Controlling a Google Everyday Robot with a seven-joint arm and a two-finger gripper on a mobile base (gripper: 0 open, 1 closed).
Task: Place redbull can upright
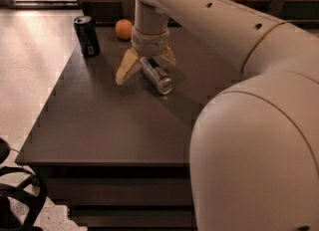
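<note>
The redbull can (156, 75), slim and silver with dark panels, lies on its side on the dark table (99, 120), its shiny end toward the front right. My gripper (145, 65) hangs straight over the can's far end. Its two yellowish fingers are spread open, one finger (126, 68) left of the can and the other finger (168, 56) on the right behind it. The can lies between them, and the fingers are not closed on it.
A wider dark soda can (86, 36) stands upright at the table's far left corner. An orange (124, 29) sits at the far edge behind the gripper. My arm's large body fills the right side of the view. The table's left edge drops to a light floor.
</note>
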